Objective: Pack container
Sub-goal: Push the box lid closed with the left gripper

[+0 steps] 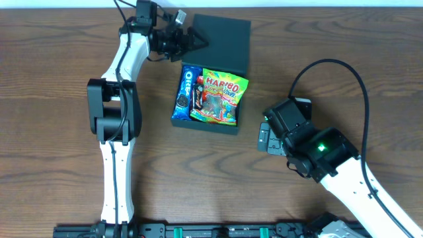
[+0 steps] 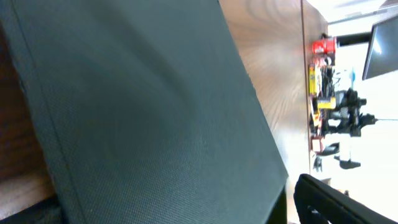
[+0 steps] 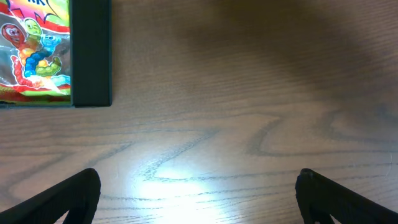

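one container (image 1: 205, 125) lies lengthwise near-to-far, lid flap (image 1: 225, 43) farthest.

White links (image 1: 114, 178), black joints (image 1: 112, 109), black cables (image 1: 328, 61)

brown wood-grain table (image 1: 53, 53) with a bright glare patch (image 3: 168, 180), dark screen (image 2: 382, 46) beyond.

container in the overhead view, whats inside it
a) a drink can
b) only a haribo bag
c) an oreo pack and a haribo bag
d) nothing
c: the overhead view shows the oreo pack and the haribo bag lying side by side in the open container.
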`<state>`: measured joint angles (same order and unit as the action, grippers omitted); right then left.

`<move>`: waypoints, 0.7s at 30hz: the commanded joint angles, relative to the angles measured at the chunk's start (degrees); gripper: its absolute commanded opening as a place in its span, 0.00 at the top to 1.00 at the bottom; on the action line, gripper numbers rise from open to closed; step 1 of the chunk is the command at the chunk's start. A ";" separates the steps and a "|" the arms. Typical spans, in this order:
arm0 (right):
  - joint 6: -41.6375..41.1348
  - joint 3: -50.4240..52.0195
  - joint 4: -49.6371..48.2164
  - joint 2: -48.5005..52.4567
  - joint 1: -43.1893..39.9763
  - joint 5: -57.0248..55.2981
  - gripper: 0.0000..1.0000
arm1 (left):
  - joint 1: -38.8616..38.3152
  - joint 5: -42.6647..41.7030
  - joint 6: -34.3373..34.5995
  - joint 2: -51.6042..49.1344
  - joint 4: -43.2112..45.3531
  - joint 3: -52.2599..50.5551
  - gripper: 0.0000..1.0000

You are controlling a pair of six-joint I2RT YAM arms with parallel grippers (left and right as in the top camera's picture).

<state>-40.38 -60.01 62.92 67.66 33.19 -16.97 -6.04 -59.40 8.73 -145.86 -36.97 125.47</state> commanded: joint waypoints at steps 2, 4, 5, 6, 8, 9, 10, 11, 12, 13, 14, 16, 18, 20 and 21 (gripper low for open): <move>-0.70 0.13 -0.17 0.09 0.20 -1.33 0.01 | 0.11 -1.97 -10.10 0.17 -4.00 8.35 0.05; -0.72 0.13 -0.17 0.11 0.20 -1.95 0.01 | 0.00 -1.66 -13.05 0.17 -8.24 12.04 0.05; -0.72 0.13 -0.17 0.11 0.22 -2.25 0.01 | 0.00 -1.66 -15.19 0.28 -11.28 14.36 0.05; -0.72 0.13 -0.22 0.11 0.22 -2.36 0.01 | 0.00 -1.66 -16.39 0.28 -13.49 16.02 0.05; -0.72 0.13 -0.39 0.13 0.20 -2.36 0.01 | 0.00 -1.51 -20.39 0.31 -20.68 20.48 0.05; -0.72 0.13 -0.39 0.13 0.20 -2.38 0.01 | -0.04 -1.51 -21.55 0.39 -22.88 21.62 0.05; -0.72 0.13 -0.39 0.13 0.20 -2.36 0.01 | -0.11 -1.53 -23.08 0.50 -25.64 22.88 0.04; -0.72 0.13 -0.39 0.13 0.20 -2.38 0.01 | -0.26 -1.51 -24.48 0.66 -28.06 23.87 0.05; -0.72 0.13 -0.42 0.13 0.22 -2.56 0.01 | -0.48 -1.53 -26.36 1.07 -30.86 24.65 0.05; -0.72 0.13 -0.44 0.13 0.22 -2.67 0.01 | -0.76 -1.51 -27.96 1.73 -33.05 24.79 0.05; -0.72 0.13 -0.44 0.13 0.22 -2.78 0.01 | -1.03 -1.51 -29.11 2.29 -34.67 24.76 0.05; -0.72 0.13 -0.59 0.13 0.22 -2.82 0.01 | -1.51 -1.01 -31.58 3.56 -38.21 24.76 0.05; -0.72 0.13 -0.61 0.13 0.20 -3.21 0.01 | -1.99 0.96 -32.15 4.83 -41.11 24.76 0.05; -0.72 0.13 -0.61 0.13 0.20 -3.89 0.01 | -2.69 3.74 -32.98 6.75 -44.98 24.76 0.05; -0.72 0.13 -0.63 0.13 0.22 -4.22 0.01 | -2.97 4.70 -33.05 7.58 -46.40 24.76 0.05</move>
<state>-40.38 -60.01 62.24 67.66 33.19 -18.92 -7.55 -56.64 -21.56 -142.98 -81.14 149.03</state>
